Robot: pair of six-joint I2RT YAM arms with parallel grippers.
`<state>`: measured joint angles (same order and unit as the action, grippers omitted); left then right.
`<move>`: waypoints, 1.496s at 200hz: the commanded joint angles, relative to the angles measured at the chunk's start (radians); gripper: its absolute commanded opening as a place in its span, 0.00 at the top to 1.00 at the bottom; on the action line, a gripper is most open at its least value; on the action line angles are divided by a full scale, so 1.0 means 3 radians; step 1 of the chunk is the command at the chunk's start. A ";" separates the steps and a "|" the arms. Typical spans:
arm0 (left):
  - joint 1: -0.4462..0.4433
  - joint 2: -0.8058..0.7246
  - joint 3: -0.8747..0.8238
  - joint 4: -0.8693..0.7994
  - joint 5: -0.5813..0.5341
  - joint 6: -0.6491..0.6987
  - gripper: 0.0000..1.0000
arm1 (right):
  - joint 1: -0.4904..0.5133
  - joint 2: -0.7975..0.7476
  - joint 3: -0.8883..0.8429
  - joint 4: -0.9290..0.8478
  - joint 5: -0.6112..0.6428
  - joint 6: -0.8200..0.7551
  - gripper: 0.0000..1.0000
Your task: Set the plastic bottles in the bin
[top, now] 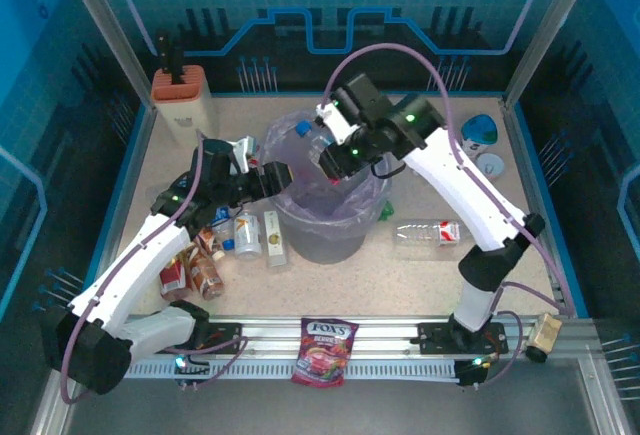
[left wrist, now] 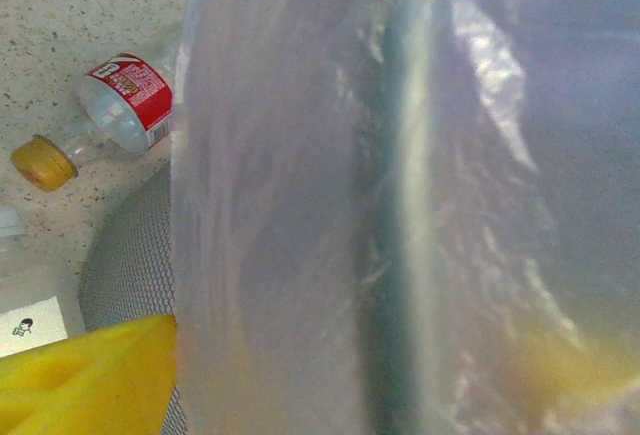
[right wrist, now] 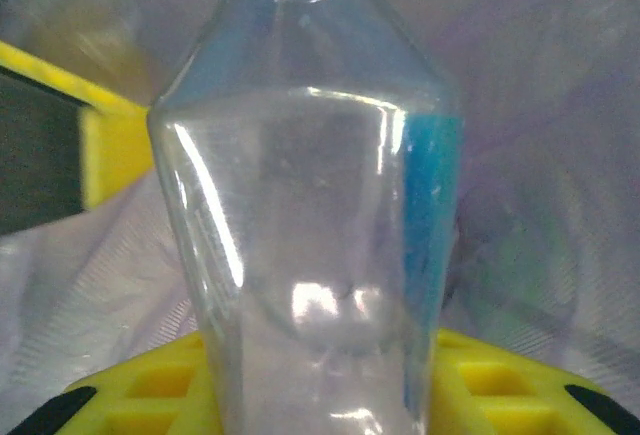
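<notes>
– Clear plastic bottle with blue label [right wrist: 310, 255]?
– Pinched by the right gripper [top: 328, 160] above the round grey bin [top: 320, 242].
– Others?
– One red-labelled bottle [top: 428, 235] right; at least four small bottles [top: 247, 237] left. Left gripper [top: 272, 177] at the rim, state unclear.

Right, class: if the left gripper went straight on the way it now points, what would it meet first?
The bin, most likely its bag-lined wall just ahead of the left gripper; depth is hard to judge, so they may be touching.

bin [top: 322, 240] mouth: left arm [top: 215, 190], right arm [top: 440, 150] crowd it | right tabletop [top: 420, 280] open (one bottle [top: 425, 235])
</notes>
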<state>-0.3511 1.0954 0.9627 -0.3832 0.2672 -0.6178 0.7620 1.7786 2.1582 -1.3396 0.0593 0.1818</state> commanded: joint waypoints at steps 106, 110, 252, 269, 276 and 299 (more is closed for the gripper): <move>-0.0075 0.0041 0.0075 0.0008 -0.0092 0.0120 0.22 | 0.0083 0.0674 -0.1001 0.0586 -0.0127 0.0076 0.52; -0.0077 0.0036 0.0071 0.0006 -0.0093 0.0115 0.22 | 0.0075 0.0676 -0.1031 0.0619 -0.0147 0.0089 0.50; -0.0081 0.0080 0.0056 0.0038 -0.0106 0.0141 0.22 | -0.0034 -0.0068 -0.0235 0.0159 -0.0319 -0.0048 0.26; -0.0082 0.0080 0.0039 0.0036 -0.0124 0.0150 0.22 | -0.0105 -0.0136 0.0167 -0.0056 -0.0320 -0.0096 0.25; -0.0082 0.0078 0.0033 0.0041 -0.0124 0.0152 0.22 | -0.0163 -0.0163 0.0309 -0.0138 -0.0254 -0.0119 0.25; -0.0078 0.0092 0.0029 0.0058 -0.0111 0.0134 0.22 | -0.0476 -0.0282 0.0375 -0.0263 -0.0084 -0.0095 0.24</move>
<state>-0.3660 1.1015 0.9680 -0.3767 0.2546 -0.5991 0.7136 1.7298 2.2490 -1.2922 -0.0078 0.1707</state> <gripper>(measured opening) 0.782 0.752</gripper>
